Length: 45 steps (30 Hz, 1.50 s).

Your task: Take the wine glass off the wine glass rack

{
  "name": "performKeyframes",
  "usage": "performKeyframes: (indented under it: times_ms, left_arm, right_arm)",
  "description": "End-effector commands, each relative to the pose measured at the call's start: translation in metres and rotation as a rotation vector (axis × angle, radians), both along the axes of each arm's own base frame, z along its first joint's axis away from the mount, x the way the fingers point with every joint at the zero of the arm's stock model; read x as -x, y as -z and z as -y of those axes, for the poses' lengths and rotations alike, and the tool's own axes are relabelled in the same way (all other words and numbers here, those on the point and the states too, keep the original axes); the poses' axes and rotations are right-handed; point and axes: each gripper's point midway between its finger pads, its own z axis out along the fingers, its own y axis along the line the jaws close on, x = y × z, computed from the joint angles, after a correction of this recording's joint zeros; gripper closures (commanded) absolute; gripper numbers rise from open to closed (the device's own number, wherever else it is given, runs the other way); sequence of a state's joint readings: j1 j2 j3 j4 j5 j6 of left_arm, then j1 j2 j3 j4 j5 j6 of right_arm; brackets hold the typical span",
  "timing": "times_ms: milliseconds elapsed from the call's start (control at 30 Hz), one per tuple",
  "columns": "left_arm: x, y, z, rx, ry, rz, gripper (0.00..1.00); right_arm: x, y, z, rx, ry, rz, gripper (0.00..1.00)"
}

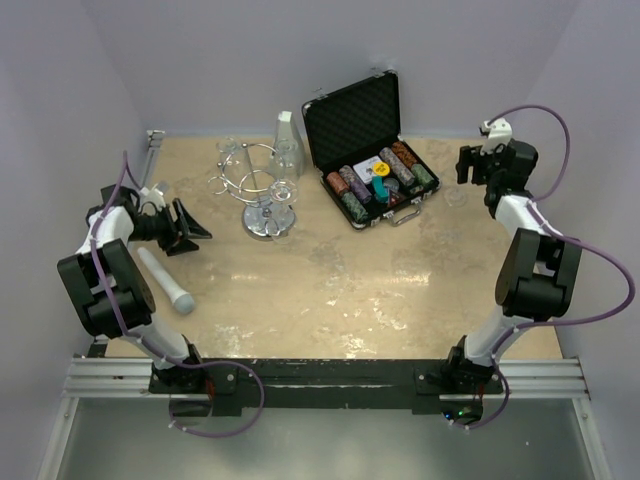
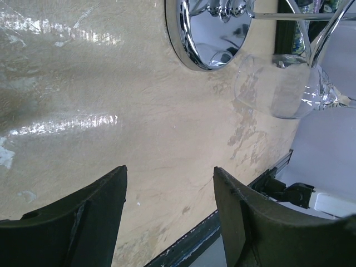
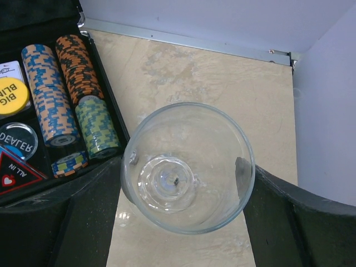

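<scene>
The wine glass (image 3: 188, 167) is seen from above, upright, its bowl between my right gripper's (image 3: 183, 167) two fingers. Both dark fingers (image 3: 289, 222) lie against the bowl's sides, so the gripper is shut on it. It is at the far right of the table (image 1: 457, 197), right of the chip case; whether its foot touches the table I cannot tell. The wine glass rack (image 1: 262, 195) stands at the back left, chrome, with other glasses hanging from it. One of them (image 2: 278, 89) shows beside the mirrored base (image 2: 214, 33). My left gripper (image 1: 195, 228) (image 2: 169, 175) is open and empty, left of the rack.
An open black case of poker chips (image 1: 370, 150) (image 3: 53, 94) lies between the rack and the right gripper. A grey cylinder (image 1: 165, 282) lies near the left arm. A pale bottle (image 1: 285, 140) stands behind the rack. A metal rail (image 3: 183, 39) edges the table's far side.
</scene>
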<state>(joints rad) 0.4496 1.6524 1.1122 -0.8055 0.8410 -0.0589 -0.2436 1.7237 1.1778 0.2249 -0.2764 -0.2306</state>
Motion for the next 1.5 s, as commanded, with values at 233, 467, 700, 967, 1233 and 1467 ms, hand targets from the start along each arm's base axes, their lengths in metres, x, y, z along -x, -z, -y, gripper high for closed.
performKeyframes:
  times_ms: [233,467,700,967,1233,1467]
  left_arm:
    - [0.002,-0.013,0.0,-0.023,0.004,0.088,0.31]
    - [0.004,-0.007,0.001,-0.041,0.011,0.119,0.3]
    - [0.005,0.001,0.002,-0.04,0.004,0.134,0.3]
    - [0.003,-0.011,0.001,-0.095,0.014,0.245,0.29]
    - [0.004,-0.047,0.003,-0.251,0.101,0.564,0.27]
    - [0.014,-0.043,-0.002,-0.365,0.146,0.609,0.27]
  right_arm:
    - [-0.012,-0.045,0.012,0.049,0.04,0.117,0.31]
    - [-0.002,-0.054,0.015,0.048,0.07,0.107,0.01]
    - [0.009,-0.07,0.012,0.053,0.073,0.101,0.01]
    - [0.037,-0.118,0.023,0.007,0.199,0.147,0.01]
    - [0.095,-0.21,-0.019,0.062,0.06,0.311,0.02]
    - [0.131,-0.199,-0.185,0.104,-0.44,0.337,0.12]
